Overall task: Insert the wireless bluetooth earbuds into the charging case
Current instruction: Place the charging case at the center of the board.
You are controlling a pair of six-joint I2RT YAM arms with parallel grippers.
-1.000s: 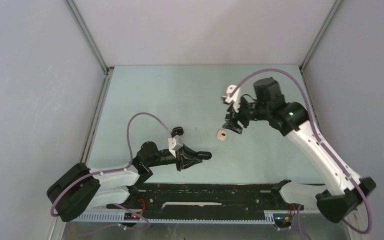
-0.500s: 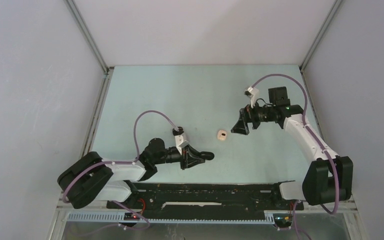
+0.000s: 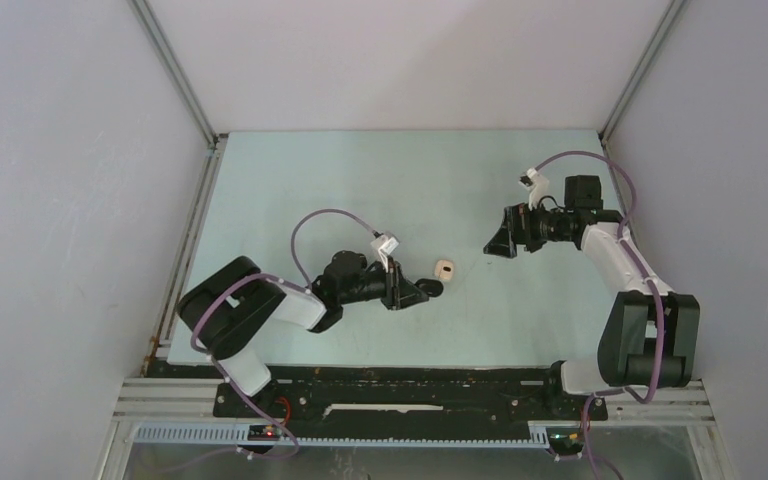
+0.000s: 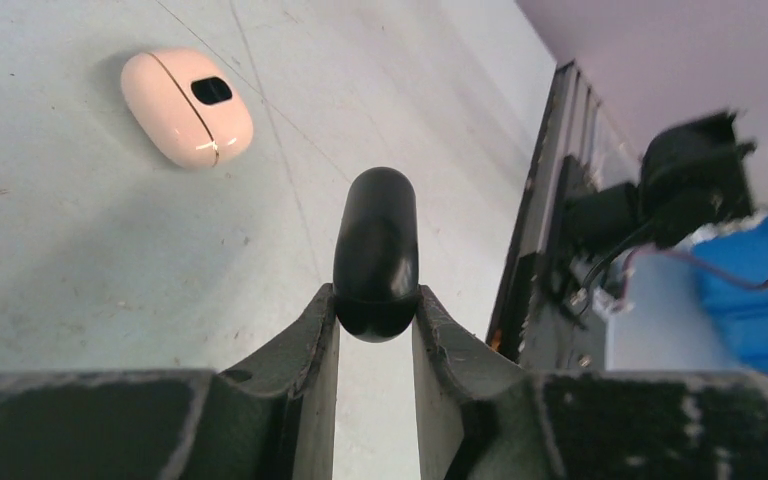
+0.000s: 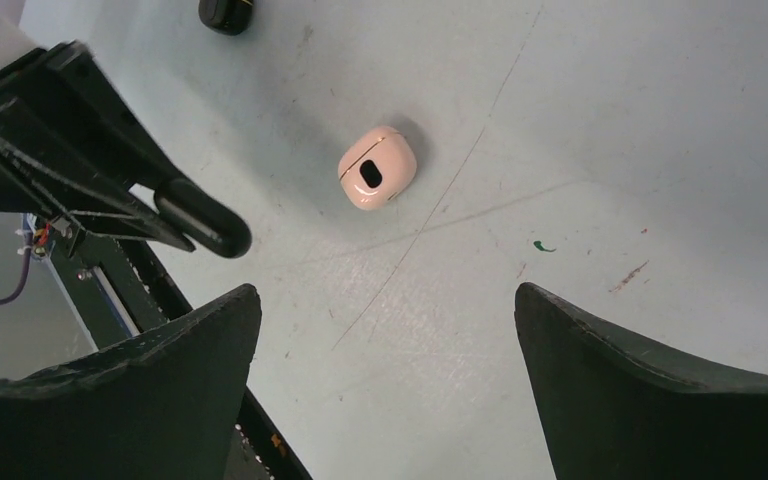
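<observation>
A pale pink charging case (image 3: 445,270) lies shut on the table, its dark oval window up; it also shows in the left wrist view (image 4: 187,108) and the right wrist view (image 5: 376,168). My left gripper (image 3: 422,292) (image 4: 376,292) is shut on a glossy black rounded case (image 4: 376,250), which sticks out past the fingertips just short of the pink case (image 5: 205,222). My right gripper (image 3: 490,248) (image 5: 385,290) hangs wide open to the right of the pink case, nothing between its fingers. The earbuds are out of view.
A small dark object (image 5: 225,12) with a yellowish mark lies at the top edge of the right wrist view; I cannot tell what it is. The black base rail (image 3: 410,385) runs along the near table edge. Grey walls close in the table.
My left arm has carried the black case rightward up to the pink case. My right gripper has opened wide and drawn back to the right, away from the pink case.
</observation>
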